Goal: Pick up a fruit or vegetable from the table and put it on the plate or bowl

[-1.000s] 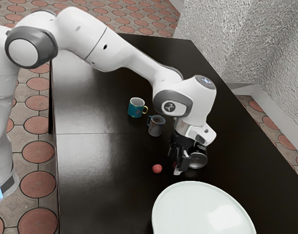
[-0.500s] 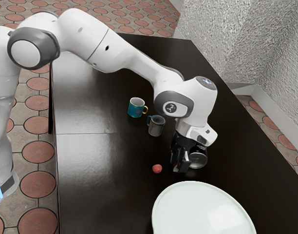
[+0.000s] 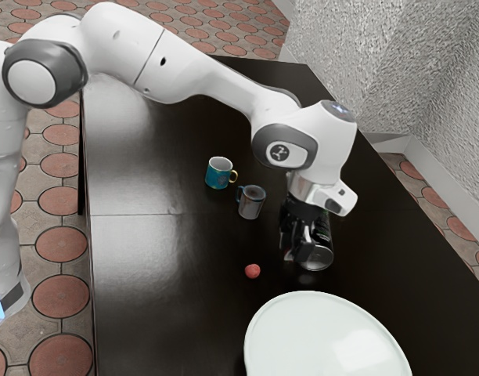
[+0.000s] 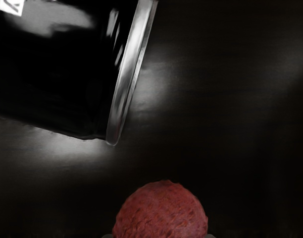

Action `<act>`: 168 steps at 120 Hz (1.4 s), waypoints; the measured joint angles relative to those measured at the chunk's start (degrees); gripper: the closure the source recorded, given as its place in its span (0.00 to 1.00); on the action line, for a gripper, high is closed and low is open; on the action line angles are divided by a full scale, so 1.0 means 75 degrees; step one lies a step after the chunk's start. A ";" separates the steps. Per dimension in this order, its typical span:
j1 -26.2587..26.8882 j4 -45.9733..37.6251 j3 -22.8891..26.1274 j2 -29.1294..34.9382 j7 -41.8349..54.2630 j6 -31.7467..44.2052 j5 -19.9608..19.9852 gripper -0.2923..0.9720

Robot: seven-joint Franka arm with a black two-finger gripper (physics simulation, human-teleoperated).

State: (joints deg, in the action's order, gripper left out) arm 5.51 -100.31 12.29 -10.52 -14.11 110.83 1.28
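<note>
Red fruit (image 4: 160, 210) held in tool (image 3: 300, 249), closed narrow on it, just beside lying black can (image 3: 321, 255); second red fruit (image 3: 253, 271) on tabletop (image 3: 161, 235) near white plate (image 3: 325, 345)

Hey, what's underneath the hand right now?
A rough red fruit is just under the hand, beside a black can lying on the table. The hand has the fruit gripped.

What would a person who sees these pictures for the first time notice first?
The white arm reaches across the dark table, its gripper low beside a black can. A large white plate fills the near corner, and a small red fruit lies on the table apart from it. In the wrist view a rough red fruit sits in the gripper.
</note>
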 joint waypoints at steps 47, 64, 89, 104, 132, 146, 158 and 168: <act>0.0086 0.0525 0.0750 0.0667 -0.0266 -0.1170 0.0061 0.65; 0.0153 0.0629 0.1037 0.0667 -0.0372 -0.1348 0.0110 0.65; 0.0304 0.0888 0.1412 0.0554 -0.0567 -0.1413 0.0202 0.65; 0.0674 0.1022 0.1450 0.0409 -0.0705 -0.1321 0.0216 0.65; 0.1133 0.1400 0.1468 0.0172 -0.0926 -0.0900 0.0222 0.66; 0.1162 0.1469 0.1468 0.0154 -0.1016 -0.0672 0.0219 0.65; 0.1161 0.1475 0.1467 0.0059 -0.1073 -0.0544 0.0237 0.54; 0.1159 0.1526 0.1466 0.0018 -0.1105 -0.0481 0.0253 0.40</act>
State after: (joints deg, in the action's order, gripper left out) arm 14.20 -88.86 23.29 -10.39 -22.39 107.23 3.18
